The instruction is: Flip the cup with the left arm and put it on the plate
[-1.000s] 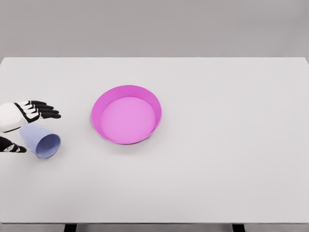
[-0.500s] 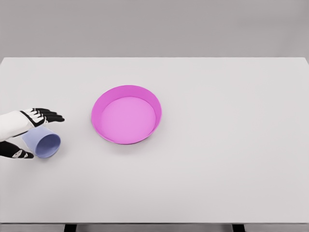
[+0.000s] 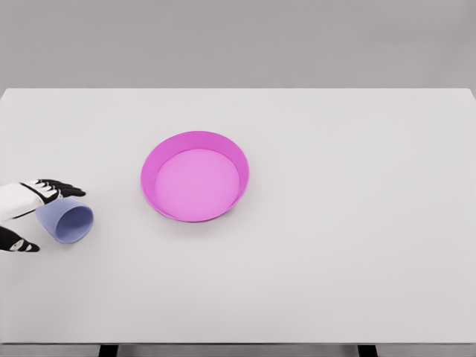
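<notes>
1 cup (image 3: 67,220) on its side, mouth toward lower right.

lilac cup (image 3: 67,219) on side, magenta plate (image 3: 195,176) empty

Left hand (image 3: 26,212): white with black fingers (image 3: 65,188), entering at the far left edge, low over the bench; fingers extended rightward, thumb set apart nearer, nothing gripped.
</notes>
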You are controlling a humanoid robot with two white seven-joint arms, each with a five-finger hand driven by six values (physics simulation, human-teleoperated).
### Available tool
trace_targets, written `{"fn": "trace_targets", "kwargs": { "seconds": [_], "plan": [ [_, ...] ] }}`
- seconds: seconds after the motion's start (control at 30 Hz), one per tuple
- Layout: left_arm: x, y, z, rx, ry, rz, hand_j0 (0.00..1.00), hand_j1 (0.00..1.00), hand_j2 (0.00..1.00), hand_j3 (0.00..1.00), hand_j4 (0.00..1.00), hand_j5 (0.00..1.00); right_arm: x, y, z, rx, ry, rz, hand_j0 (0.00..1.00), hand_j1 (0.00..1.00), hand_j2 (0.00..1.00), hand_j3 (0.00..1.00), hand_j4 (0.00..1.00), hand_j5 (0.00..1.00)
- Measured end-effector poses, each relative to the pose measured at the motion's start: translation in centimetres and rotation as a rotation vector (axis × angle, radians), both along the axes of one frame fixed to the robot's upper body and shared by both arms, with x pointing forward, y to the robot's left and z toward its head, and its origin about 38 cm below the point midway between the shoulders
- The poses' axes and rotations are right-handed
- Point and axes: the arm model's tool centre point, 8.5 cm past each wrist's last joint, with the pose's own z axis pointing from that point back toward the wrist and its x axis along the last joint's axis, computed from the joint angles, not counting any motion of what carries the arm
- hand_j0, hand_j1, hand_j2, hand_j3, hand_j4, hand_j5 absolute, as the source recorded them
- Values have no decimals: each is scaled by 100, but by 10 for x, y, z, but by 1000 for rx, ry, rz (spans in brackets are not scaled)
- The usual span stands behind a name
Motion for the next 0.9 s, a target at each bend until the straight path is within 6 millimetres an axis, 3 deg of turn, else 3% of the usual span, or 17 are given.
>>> {"fn": "trace_targets", "kwargs": {
  "seconds": [0.9],
  "plan": [
    [19,11,-17,20,-59,58,100,100,100,100,100,100,0,0,0,0,0,0,100,100,100,100,100,100]
  ]
}}
